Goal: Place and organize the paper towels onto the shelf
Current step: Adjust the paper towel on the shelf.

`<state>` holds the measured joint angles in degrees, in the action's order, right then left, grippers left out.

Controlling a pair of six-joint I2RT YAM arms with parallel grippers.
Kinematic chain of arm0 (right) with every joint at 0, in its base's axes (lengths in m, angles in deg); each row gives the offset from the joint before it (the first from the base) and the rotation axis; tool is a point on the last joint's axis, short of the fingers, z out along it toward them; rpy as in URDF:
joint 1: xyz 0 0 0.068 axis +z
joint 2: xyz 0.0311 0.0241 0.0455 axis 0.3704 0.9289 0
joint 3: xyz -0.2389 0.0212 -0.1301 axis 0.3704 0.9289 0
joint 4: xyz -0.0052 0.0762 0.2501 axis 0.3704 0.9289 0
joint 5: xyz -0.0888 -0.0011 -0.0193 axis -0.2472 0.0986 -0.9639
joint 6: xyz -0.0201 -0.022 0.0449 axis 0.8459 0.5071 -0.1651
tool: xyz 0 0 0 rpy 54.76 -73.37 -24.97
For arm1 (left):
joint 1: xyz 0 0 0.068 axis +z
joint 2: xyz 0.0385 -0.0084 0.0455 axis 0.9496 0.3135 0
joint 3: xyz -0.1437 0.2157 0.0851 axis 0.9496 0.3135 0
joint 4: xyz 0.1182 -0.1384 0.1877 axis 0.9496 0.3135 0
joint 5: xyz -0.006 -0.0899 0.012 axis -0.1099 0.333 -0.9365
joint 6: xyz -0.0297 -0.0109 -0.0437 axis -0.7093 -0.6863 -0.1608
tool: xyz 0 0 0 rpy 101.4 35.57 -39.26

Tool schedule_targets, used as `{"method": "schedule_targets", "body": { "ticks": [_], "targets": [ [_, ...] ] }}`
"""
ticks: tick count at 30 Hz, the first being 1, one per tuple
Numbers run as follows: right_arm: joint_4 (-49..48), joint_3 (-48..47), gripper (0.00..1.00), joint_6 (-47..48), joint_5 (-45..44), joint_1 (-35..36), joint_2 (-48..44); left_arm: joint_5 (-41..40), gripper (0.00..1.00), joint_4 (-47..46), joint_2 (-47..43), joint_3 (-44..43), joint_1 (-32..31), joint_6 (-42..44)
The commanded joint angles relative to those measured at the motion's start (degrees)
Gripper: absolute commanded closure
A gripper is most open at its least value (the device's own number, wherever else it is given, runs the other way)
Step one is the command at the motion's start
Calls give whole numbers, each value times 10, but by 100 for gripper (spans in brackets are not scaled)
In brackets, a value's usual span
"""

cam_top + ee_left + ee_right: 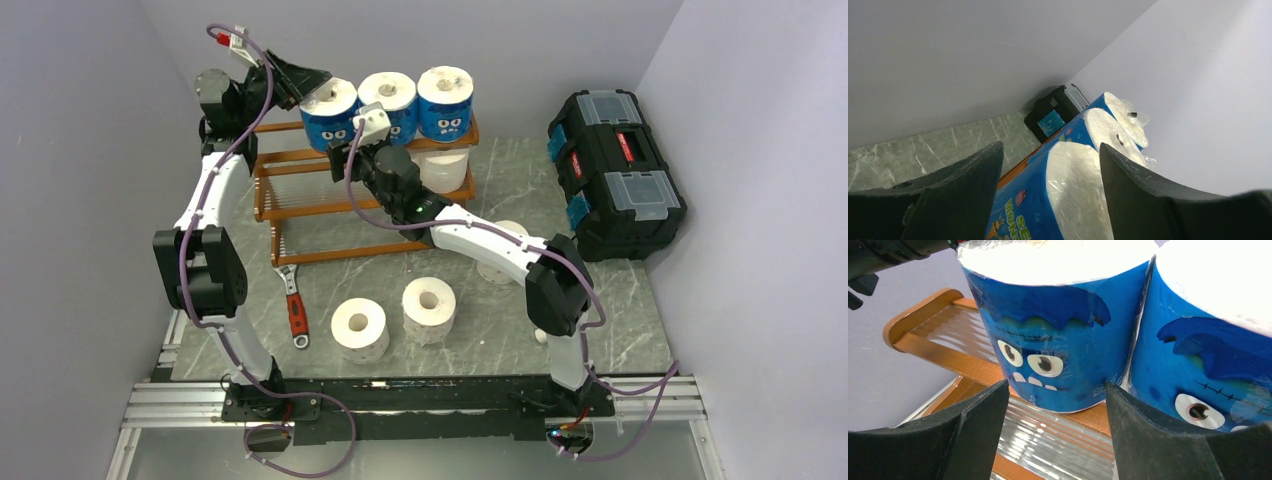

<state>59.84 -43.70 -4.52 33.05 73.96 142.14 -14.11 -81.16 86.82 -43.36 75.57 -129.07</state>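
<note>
Three blue-wrapped paper towels with cartoon faces (pixel 330 118) (pixel 391 104) (pixel 447 103) stand in a row on the top tier of the orange-brown shelf (pixel 300 212). My left gripper (pixel 305 80) is open at the top edge of the leftmost roll (pixel 1073 195), which shows between its fingers (pixel 973 190). My right gripper (pixel 342 156) is open in front of that same roll (pixel 1048 340), over the slats of the tier below, and holds nothing. A plain white roll (pixel 446 170) sits on the middle tier. White rolls (pixel 360 328) (pixel 429 308) stand on the table.
A third white roll (pixel 505 245) is partly hidden behind my right arm. A red-handled wrench (pixel 295 305) lies by the shelf's front left corner. A black toolbox (pixel 615 170) stands at the right, near the wall.
</note>
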Motion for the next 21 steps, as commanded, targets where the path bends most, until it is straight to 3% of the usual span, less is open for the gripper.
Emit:
{"method": "schedule_targets", "body": {
  "ticks": [1, 2, 6, 14, 21],
  "targets": [
    [-34, 10, 26, -3, 20, 2, -50, 0, 22, -8, -6, -14, 3, 6],
    [-34, 13, 26, -4, 21, 2, -54, -4, 10, -4, -9, -14, 5, 10],
    [-42, 33, 23, -8, 24, 2, -73, -13, 1, -7, -19, -12, 14, 9],
    [-109, 140, 18, -31, 69, 2, -169, -48, 1, -3, -59, -5, 48, -2],
    [-103, 246, 16, -89, 82, 3, -301, -114, 1, 78, -146, 12, 67, 43]
  ]
}}
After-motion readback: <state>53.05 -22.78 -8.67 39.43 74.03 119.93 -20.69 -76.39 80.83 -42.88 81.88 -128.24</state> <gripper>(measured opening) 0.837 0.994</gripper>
